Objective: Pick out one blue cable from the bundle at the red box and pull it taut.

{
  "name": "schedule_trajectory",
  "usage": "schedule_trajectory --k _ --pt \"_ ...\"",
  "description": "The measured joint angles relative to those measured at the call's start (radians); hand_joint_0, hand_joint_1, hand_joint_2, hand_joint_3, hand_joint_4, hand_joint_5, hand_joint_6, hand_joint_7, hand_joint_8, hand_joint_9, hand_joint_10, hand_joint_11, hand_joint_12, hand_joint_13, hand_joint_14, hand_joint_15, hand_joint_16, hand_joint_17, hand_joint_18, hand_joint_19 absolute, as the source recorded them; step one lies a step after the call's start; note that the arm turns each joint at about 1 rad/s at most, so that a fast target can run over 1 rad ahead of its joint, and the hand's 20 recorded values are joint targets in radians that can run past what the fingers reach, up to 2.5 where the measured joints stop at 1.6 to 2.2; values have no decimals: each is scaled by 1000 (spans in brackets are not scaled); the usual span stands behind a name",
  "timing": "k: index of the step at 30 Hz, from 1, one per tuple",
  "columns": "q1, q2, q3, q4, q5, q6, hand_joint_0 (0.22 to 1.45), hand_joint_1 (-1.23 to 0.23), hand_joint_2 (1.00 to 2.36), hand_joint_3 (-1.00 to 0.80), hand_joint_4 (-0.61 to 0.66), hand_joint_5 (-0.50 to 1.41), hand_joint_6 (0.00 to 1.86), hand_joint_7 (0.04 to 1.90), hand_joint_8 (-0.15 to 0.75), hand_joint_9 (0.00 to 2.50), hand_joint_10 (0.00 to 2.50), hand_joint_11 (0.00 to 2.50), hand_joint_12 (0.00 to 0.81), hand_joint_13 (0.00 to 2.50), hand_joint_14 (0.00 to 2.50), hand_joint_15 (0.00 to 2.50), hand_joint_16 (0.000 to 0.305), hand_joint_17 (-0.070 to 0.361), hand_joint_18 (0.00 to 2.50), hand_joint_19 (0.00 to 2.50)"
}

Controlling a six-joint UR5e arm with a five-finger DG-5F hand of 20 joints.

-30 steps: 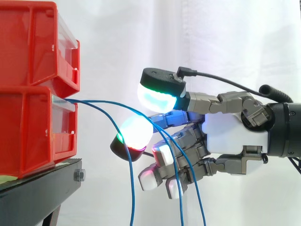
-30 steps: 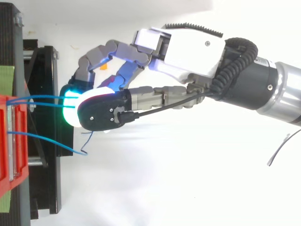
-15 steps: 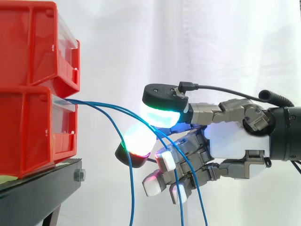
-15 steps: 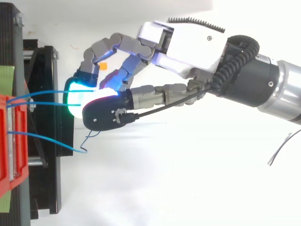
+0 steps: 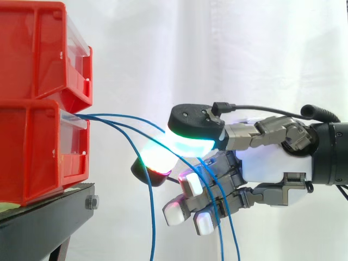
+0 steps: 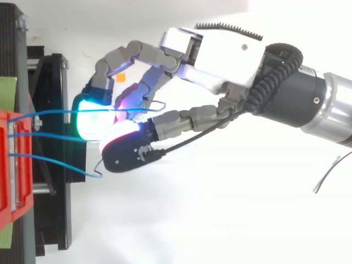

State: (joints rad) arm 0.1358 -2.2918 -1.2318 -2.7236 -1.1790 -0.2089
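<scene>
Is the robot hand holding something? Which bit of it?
Seemingly a blue cable: the hand pinches it mid-length between glowing fingertips, near the red box.

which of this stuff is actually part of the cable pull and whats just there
Job: blue cables, lower red bin, hand pinching them.
Just there: upper red bin, black stand, white curtain, green tape.

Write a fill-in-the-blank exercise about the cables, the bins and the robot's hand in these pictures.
1. The cables hanging out of the bin are ____ in colour.
2. They come out of the ____ of the two stacked red bins.
3. The bins rest on a ____ stand.
4. In the side view the hand is to the ____ of the bins.

Missing words: blue; lower; black; right.
</scene>
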Motion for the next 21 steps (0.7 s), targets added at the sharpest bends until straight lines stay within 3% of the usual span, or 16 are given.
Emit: schedule_trajectory --k 6,12,15,17,21 --pt "1 0 0 2 -3 -1 744 -964 1000 -500 11 -158 957 901 301 1178 32 866 353 973 22 495 51 115 931 561" --pt "1 0 0 4 -5 -1 560 -901 1000 -500 106 -146 949 850 302 1246 29 897 362 1001 20 510 52 116 956 585" --pt "1 0 0 6 -5 -2 488 -735 1000 -500 133 -138 938 816 317 1271 27 869 388 1035 19 510 56 127 1011 588" --pt "1 0 0 6 -5 -2 495 -523 1000 -500 135 -130 912 825 309 1291 27 854 392 1056 19 513 57 128 1019 629" --pt "1 0 0 7 -5 -2 545 -376 1000 -500 113 -126 891 862 297 1300 29 848 377 1060 21 536 54 123 1001 677"
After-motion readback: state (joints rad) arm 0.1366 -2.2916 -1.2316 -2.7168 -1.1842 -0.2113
